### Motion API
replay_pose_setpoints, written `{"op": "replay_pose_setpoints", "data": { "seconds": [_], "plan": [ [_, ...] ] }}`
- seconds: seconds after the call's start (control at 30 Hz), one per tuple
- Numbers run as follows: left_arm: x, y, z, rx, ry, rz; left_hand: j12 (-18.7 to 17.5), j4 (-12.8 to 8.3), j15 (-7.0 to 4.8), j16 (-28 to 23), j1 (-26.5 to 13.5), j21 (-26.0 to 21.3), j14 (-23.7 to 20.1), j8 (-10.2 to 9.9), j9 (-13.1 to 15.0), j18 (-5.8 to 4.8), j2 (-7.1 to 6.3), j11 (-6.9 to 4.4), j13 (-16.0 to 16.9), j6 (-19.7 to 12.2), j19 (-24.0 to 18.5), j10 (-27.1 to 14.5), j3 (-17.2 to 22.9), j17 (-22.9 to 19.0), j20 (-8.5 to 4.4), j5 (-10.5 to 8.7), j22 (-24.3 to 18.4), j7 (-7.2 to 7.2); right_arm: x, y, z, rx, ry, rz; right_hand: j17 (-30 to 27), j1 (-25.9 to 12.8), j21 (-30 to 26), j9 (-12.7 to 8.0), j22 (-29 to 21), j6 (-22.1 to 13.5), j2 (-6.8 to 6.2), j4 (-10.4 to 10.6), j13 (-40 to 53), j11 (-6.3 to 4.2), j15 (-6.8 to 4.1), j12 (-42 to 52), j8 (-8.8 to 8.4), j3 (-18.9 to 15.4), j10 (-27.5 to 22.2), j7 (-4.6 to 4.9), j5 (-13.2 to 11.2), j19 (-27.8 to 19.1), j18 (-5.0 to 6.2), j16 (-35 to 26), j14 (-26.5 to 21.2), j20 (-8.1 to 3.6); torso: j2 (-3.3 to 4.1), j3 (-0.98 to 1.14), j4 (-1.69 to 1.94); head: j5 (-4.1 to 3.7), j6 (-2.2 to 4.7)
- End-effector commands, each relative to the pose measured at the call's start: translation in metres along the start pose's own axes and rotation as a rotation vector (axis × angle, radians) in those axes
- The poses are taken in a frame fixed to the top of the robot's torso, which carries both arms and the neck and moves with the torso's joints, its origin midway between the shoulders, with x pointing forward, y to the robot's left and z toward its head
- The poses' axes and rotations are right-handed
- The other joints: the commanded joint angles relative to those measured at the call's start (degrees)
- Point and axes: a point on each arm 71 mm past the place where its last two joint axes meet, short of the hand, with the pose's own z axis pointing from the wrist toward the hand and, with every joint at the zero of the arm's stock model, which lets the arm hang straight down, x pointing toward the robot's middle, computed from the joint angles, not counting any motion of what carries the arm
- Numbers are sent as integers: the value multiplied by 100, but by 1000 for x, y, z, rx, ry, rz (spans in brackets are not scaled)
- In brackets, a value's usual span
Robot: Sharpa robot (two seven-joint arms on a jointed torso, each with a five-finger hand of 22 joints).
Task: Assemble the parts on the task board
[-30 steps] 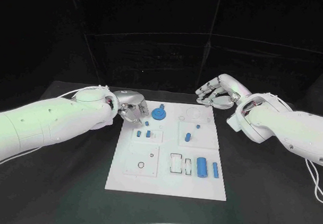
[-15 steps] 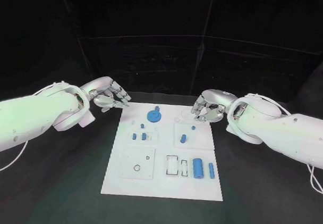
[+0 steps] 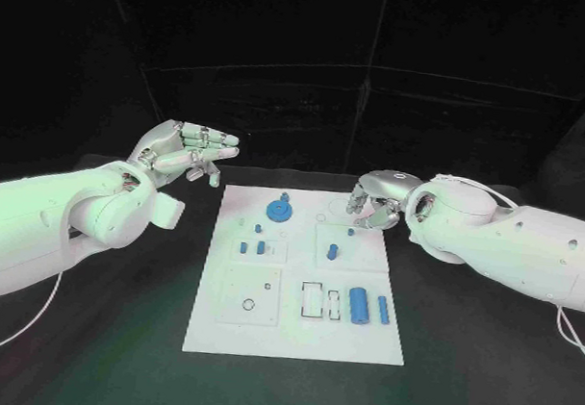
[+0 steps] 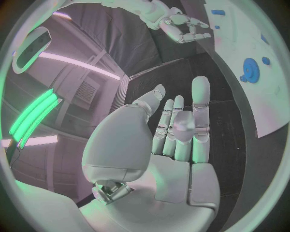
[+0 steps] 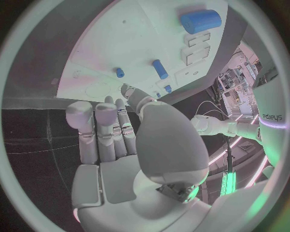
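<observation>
A white task board (image 3: pixel 297 338) lies lengthwise in the middle of a black desk (image 3: pixel 112 340). The left robot hand (image 3: pixel 183 151) hangs above the desk off the board's 10 o'clock corner, well clear of it, its fingers apart and holding nothing. The right robot hand (image 3: pixel 373 206) hovers over the board's 1 o'clock corner. Its fingers are bent down in the head view; the right wrist view shows them curled side by side, gripping nothing.

On the board, a blue gear (image 3: pixel 281 207) stands toward 11 o'clock. Below it sit several small blue pegs (image 3: pixel 253 248), too small to tell apart. A blue peg (image 3: pixel 331 252) lies right of centre, with a smaller one (image 3: pixel 351 232) just above it. At about 4 o'clock a thick blue cylinder (image 3: pixel 358 304) lies just beside a thin blue pin (image 3: pixel 382 310), next to two rectangular slots (image 3: pixel 311 297); whether anything sits in the slots cannot be made out. A small black ring (image 3: pixel 248 304) lies at 7 o'clock.

Bare desk runs along both long edges of the board and its near edge.
</observation>
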Motion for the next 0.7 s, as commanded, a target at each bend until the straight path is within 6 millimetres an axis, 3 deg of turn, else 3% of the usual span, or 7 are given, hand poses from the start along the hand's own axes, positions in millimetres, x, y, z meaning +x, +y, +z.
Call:
{"op": "replay_pose_setpoints", "data": {
  "seconds": [0.03,0.7],
  "plan": [
    [0,-6,-2,59,-47,-145,33,11,-3,-17,3,-32,-41,39,-7,73,57,-1,0,47,-34,33,-1,-15,-7,9,-12,-13,3,0,2,5,26,-39,73,-25,76,-4,60,-71,-18,-13,-1,9,37,-18,-15,19,-57,2,-31,41,-126,94,187,23,5,6,-9,1,-9],
    [6,-8,-5,77,-40,-167,58,6,-9,-24,8,-59,-54,50,-5,74,54,-11,2,72,-42,64,-9,-34,-11,6,-33,-22,14,6,8,-6,78,-42,640,17,605,15,665,1,47,-44,6,7,49,57,18,116,4,3,-31,296,-233,766,212,52,4,13,-18,40,-85]
  ]
}}
